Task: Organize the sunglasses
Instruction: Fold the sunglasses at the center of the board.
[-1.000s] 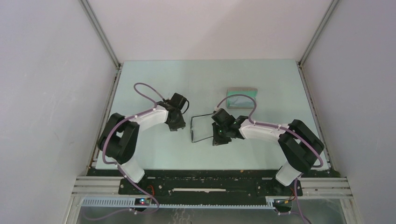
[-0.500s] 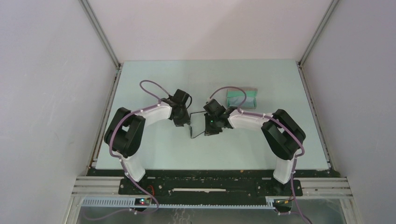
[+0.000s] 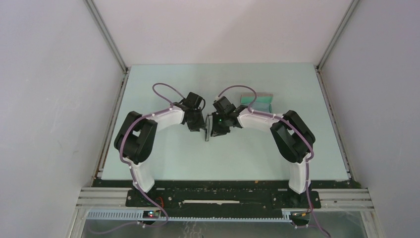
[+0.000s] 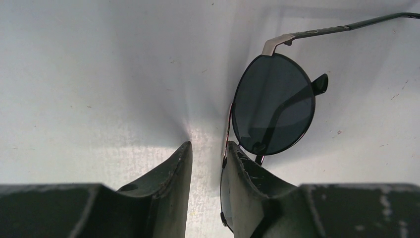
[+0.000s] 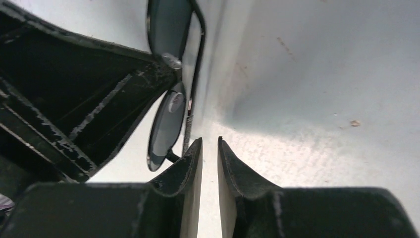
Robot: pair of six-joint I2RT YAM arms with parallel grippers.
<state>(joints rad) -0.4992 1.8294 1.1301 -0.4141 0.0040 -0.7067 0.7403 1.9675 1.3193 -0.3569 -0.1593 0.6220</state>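
Observation:
The sunglasses (image 3: pixel 206 135), thin black wire with dark oval lenses, stand on the table between my two grippers. In the left wrist view one lens (image 4: pixel 273 104) faces the camera beyond my right-hand fingertip, its temple arm (image 4: pixel 341 27) running off to the right. The other lens sits edge-on against that finger's inner face. My left gripper (image 4: pixel 208 145) is open, with bare table showing in the gap. My right gripper (image 5: pixel 210 140) has a narrow empty gap, and its left finger (image 5: pixel 190 163) touches the sunglasses (image 5: pixel 166 126).
The grey case with green lining (image 3: pixel 262 101) lies open behind the right arm, toward the back right. The two grippers (image 3: pixel 200 125) (image 3: pixel 214 128) nearly touch at the table's middle. Metal rails edge the table on both sides.
Both grippers have closed in on each other at the table's middle. The right one slid left and away from the front edge, pushing the sunglasses' arms in towards the lenses. The splayed temple arms now look drawn in.

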